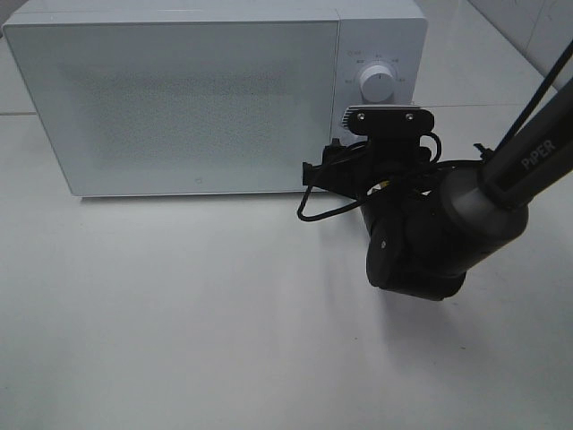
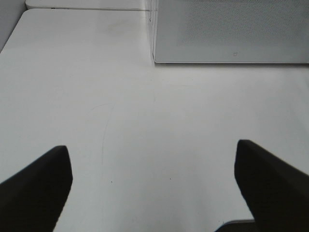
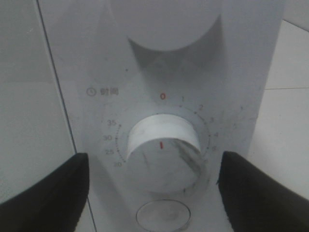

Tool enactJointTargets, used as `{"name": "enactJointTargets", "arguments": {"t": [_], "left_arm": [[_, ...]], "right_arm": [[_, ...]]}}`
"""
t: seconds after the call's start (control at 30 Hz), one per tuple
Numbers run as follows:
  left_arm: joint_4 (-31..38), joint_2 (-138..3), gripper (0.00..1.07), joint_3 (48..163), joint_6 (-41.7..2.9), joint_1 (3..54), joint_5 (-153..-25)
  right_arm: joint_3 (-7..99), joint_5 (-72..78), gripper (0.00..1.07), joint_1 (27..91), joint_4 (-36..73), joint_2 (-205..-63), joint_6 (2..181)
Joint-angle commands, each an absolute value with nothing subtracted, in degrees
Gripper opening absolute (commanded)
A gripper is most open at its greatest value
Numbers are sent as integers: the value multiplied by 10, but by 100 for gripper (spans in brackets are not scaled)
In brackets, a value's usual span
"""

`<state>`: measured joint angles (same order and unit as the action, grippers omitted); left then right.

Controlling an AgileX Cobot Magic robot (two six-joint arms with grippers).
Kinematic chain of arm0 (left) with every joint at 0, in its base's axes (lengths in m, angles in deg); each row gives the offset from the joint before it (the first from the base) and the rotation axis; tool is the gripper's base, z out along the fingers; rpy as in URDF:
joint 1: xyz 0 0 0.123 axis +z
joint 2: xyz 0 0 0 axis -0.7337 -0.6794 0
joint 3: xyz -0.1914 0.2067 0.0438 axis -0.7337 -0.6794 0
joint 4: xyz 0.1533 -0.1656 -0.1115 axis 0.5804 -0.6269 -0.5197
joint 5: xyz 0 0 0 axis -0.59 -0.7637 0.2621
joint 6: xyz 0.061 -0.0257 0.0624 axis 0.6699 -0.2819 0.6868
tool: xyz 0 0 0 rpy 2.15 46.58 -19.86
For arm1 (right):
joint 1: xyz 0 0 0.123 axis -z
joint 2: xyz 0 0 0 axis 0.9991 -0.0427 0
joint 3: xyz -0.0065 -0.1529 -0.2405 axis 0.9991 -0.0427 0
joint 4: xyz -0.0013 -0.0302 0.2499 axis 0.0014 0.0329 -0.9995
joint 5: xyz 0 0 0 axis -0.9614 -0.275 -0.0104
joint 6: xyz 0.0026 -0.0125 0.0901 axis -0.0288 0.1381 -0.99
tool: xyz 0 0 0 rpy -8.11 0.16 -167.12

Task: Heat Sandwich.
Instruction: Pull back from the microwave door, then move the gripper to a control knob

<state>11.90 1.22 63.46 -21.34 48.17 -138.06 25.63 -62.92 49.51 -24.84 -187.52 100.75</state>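
Found left fingers (image 2: 38,188) spread wide, holding nothing, over bare white surface (image 2: 159,121); plenty of free room up to lower front edge of microwave (image 2: 231,31). Noted right fingers (image 3: 48,193) parted either side of round timer dial (image 3: 161,150), close but short of touching, red mark in line with 0. Saw flat round button (image 3: 161,215) just below dial, upper knob (image 3: 174,24) above. Recorded microwave as boxy, white, square-cornered, door shut and finely dotted. Marked surface smooth, matte, with one faint curved scratch (image 2: 104,130). Could not tell where sandwich lay
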Motion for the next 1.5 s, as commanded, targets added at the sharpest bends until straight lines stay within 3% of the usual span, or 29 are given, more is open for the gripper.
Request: {"name": "enactJointTargets", "arguments": {"t": [0.03, 1.2, 1.5], "left_arm": [[116, 25, 84, 634, -216, 479, -1372], [116, 25, 84, 634, -216, 479, -1372], [116, 25, 84, 634, -216, 479, -1372]], "right_arm": [[259, -677, 70, 494, -239, -1875, 1003], [259, -714, 69, 494, -241, -1857, 1037], [259, -714, 51, 496, -240, -1865, 1020]]}}
